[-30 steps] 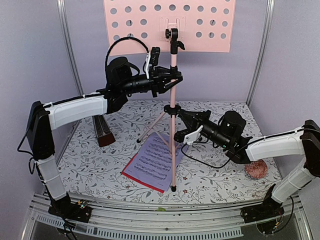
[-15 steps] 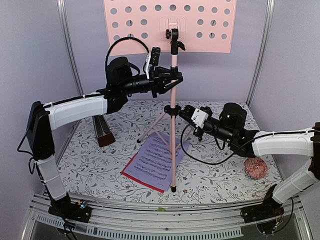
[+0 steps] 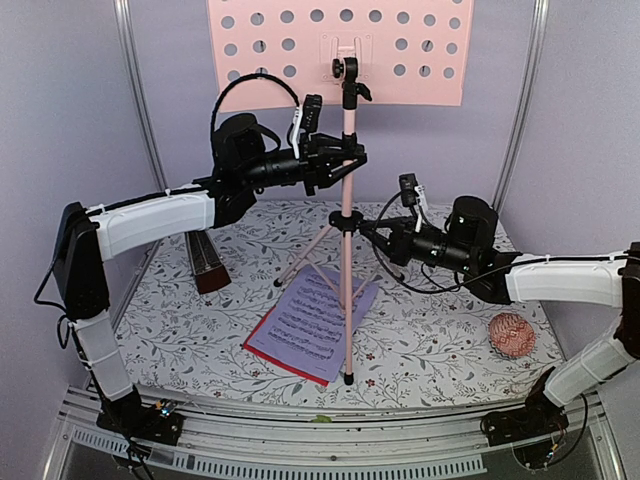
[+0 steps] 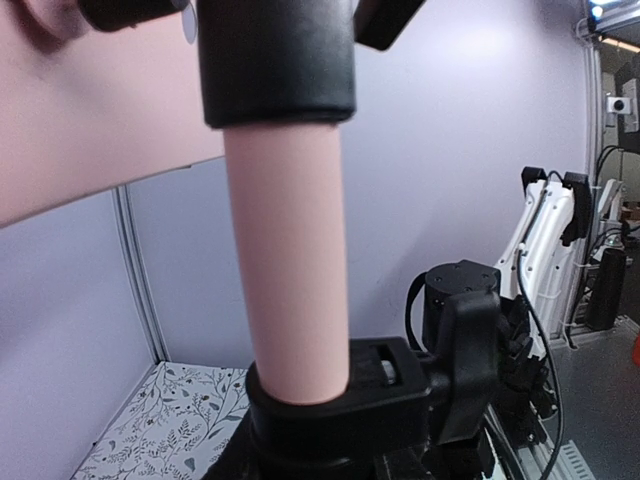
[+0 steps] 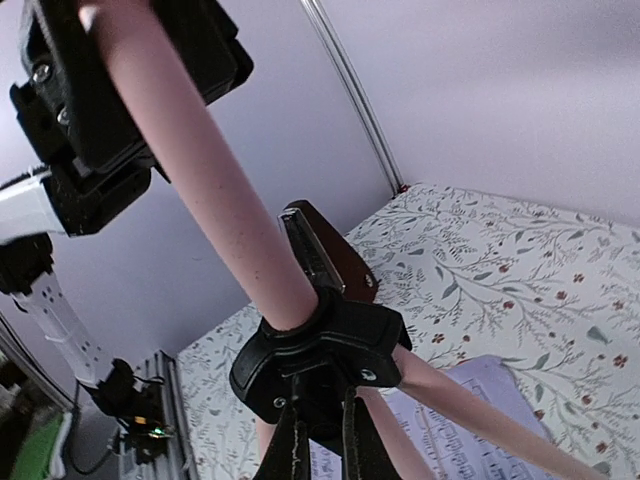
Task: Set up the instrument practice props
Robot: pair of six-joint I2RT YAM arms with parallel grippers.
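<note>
— where is the pink music stand [image 3: 346,275]?

— we see it standing up straight on its three legs in the middle of the table [image 3: 440,340]. its desk [image 3: 400,80], the flat part with round holes, is up at 12 o'clock.

— and the music?

— the lilac sheet [image 3: 315,315] lies flat toward 6 o'clock. it is on top of a red sheet [image 3: 270,355] that peeks out at the edge. the front leg crosses over them. the metronome [image 3: 205,262] sits at 9 o'clock from the stand.

— what do the arms do?

— the left gripper [image 3: 347,160] comes in from 9 o'clock and pinches the pole high up. the right gripper [image 3: 370,230] comes in from 3 o'clock. its fingers [image 5: 296,440] are close together, right at the black hub [image 5: 320,345]. we can't tell if they squeeze it.

— anything else?

— a pink ball [image 3: 511,335] at 4 o'clock, well apart from the stand.
</note>
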